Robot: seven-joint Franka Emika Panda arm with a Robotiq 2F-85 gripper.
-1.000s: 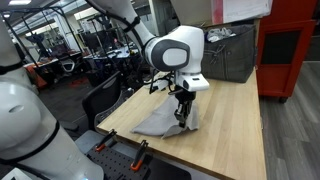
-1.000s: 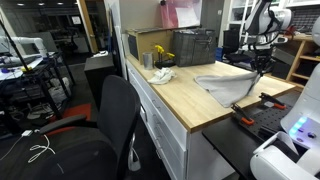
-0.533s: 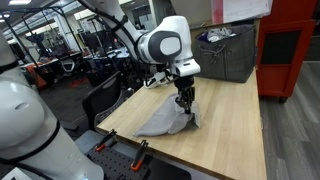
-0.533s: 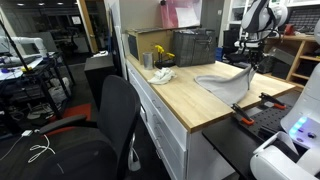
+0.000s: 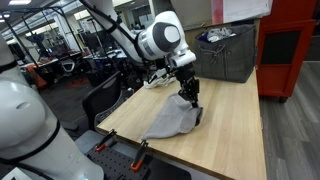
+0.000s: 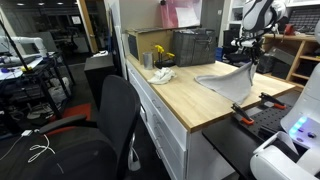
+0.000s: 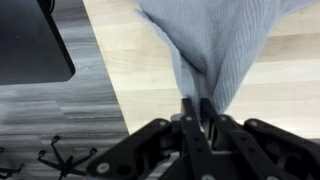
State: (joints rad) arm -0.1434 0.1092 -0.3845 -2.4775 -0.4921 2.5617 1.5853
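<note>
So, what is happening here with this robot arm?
The robot arm's gripper is opening on a grey cloth, letting go of one edge. That edge is raised above the wooden table, while the rest drapes down and lies on the wood. A grey bin stands at the table's far end.

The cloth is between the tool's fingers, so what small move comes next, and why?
Probably open wider to let go: the tool is already opening on a fold of the cloth, and its lower part lies on the table.
</note>
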